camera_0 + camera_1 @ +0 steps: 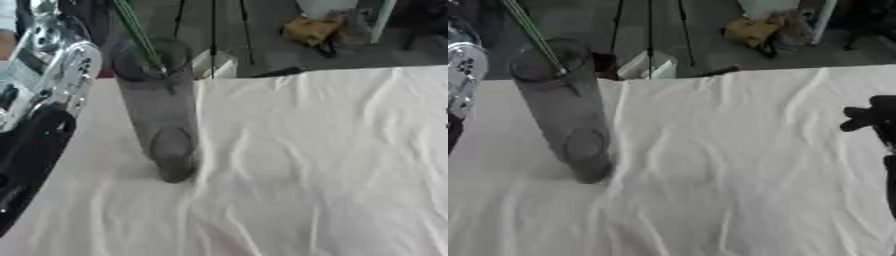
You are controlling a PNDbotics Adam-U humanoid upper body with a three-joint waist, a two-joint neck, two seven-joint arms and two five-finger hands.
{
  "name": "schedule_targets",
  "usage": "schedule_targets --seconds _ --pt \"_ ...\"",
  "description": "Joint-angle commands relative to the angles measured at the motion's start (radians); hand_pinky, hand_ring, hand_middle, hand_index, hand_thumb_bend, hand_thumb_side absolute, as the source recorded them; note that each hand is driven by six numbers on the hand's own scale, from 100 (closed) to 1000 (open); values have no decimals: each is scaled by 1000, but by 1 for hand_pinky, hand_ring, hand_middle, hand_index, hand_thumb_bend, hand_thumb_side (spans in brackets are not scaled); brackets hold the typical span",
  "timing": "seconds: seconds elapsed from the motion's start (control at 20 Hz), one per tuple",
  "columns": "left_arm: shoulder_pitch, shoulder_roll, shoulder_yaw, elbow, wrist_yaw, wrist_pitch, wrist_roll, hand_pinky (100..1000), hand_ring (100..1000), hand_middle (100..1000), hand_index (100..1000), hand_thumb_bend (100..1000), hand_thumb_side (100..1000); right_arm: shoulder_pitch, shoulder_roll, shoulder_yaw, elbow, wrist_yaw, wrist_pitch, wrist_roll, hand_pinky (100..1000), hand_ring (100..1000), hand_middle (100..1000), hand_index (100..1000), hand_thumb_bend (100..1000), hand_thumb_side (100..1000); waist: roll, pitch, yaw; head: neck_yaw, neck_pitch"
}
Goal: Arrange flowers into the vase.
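At surface left, green flower stem enters tall clear glass vase; insertion step. Right hand fingers state unclear. Next: lower stem.

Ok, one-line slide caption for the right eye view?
Green stems enter a tall glass vase on wrinkled white cloth; right robot hand at the edge.
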Motion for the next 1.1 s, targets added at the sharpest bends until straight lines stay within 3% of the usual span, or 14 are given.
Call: schedule_targets --seconds 0.05,0.6,0.8,0.95,1.1 --pt "-13 15 -2 1 -37 -5 -19 100 100 100 174 231 930 -10 -9 -8 -20 6 -1 1 747 534 521 706 100 1000 -2 -4 -1 1 -12" --pt "0 34 -5 31 -187 -33 -32 100 100 100 202 196 931 -8 -8 -10 -20 10 -1 1 747 533 520 706 100 1000 -4 -2 3 0 -14" --pt "10 48 -10 33 -249 -48 -40 100 100 100 253 189 937 -7 -7 -11 -20 11 -1 0 747 533 520 706 100 1000 -5 -4 5 -1 -12" --pt "18 46 -9 38 -295 -53 -44 100 100 158 310 180 959 -6 -6 -13 -20 11 0 -1 747 533 520 706 100 1000 -7 -5 7 -1 -13" --pt "24 47 -11 43 -339 -57 -47 112 189 255 364 178 951 -6 -6 -13 -20 11 -1 -2 747 533 520 706 100 1000 -9 -6 8 -2 -13"
